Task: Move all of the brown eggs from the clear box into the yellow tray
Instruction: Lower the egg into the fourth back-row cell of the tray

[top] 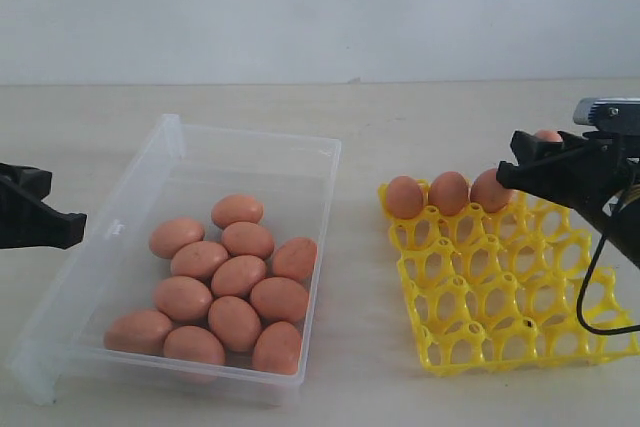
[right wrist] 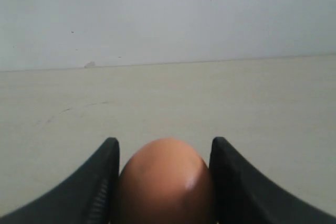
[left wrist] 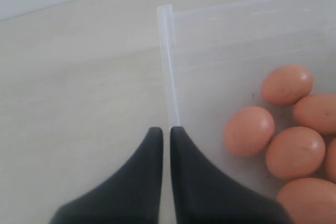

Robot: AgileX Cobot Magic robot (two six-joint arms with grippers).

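My right fingers (right wrist: pixel 105 177) pinch a brown egg (right wrist: pixel 165 182) at the yellow tray (top: pixel 480 319) far row; left fingers (left wrist: pixel 142 182) pressed together beside the clear box (top: pixel 250 139).

Pale beige, matte, flat tabletop (top: pixel 450 122) spans the view; its surface shows faint scuffs. Plain grey-white wall (top: pixel 300 7) bounds it at twelve o'clock along a straight seam.

Box (top: pixel 240 167) left on table (top: pixel 360 107), tray (top: pixel 500 297) right of it, apart. 12 eggs (top: pixel 238 276) bunched in box's near half. 3 eggs (top: pixel 448 192) in tray's back row, from left. 1 egg (right wrist: pixel 165 187) between right pincer's (right wrist: pixel 164 148) fingers, over that row's right end.
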